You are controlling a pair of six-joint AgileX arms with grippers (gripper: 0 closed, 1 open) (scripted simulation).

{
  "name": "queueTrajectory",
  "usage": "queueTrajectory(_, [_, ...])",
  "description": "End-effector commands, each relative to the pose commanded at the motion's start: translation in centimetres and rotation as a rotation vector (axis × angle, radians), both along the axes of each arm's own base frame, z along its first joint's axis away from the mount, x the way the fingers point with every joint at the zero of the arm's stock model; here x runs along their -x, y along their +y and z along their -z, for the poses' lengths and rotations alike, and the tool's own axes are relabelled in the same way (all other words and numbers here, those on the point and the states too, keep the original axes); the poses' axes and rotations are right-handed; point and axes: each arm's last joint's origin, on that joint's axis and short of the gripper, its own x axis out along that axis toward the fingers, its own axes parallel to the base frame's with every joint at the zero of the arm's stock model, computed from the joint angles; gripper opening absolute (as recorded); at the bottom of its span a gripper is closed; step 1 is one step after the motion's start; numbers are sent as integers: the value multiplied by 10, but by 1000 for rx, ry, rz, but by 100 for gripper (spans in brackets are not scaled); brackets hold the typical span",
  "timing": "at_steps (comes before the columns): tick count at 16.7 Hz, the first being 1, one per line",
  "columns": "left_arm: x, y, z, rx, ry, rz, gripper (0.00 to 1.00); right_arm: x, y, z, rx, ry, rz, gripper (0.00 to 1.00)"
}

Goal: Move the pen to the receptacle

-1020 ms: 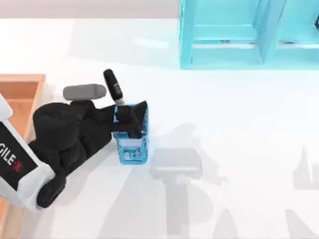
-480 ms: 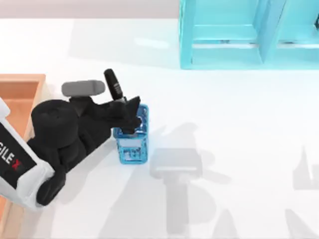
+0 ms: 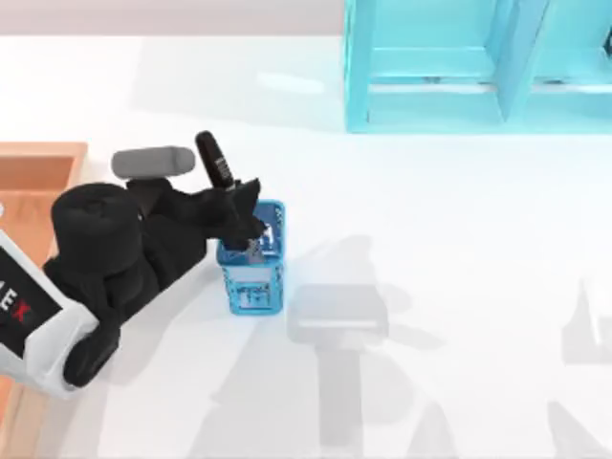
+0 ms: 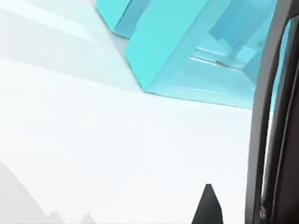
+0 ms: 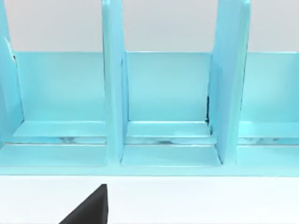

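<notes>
A big light-blue shelf unit (image 3: 478,67) is seen at the far side of the white worktop (image 3: 430,239), well apart from the work. The large shallow orange-brown wooden tray (image 3: 38,177) lies at the left edge. Between them stands a small translucent blue square cup (image 3: 253,273), whose rim could catch the pen. The slim black-capped pen (image 3: 216,161), judged light, stiff and slippery, leans out of the cup, clamped at its barrel by the left tool (image 3: 244,218).

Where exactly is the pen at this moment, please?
In the top view the pen is left of centre, tilted, held by the left gripper above the blue cup, right of the wooden tray.
</notes>
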Motion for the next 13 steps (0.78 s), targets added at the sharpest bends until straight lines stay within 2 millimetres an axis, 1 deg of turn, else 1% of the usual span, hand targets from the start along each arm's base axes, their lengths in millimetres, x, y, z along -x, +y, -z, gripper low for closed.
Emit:
queueTrajectory(3, [-11, 20, -16, -10, 13, -1, 0, 0, 0, 0, 0, 0, 0, 100])
queueTrajectory(5, [-19, 40, -35, -16, 19, -2, 0, 0, 0, 0, 0, 0, 0, 100])
queueTrajectory(7, [-25, 64, -60, -17, 19, -2, 0, 0, 0, 0, 0, 0, 0, 100])
queueTrajectory(10, [-22, 100, -99, -12, 13, 1, 0, 0, 0, 0, 0, 0, 0, 100])
queueTrajectory(13, [-10, 129, -129, -3, 7, 0, 0, 0, 0, 0, 0, 0, 0, 100])
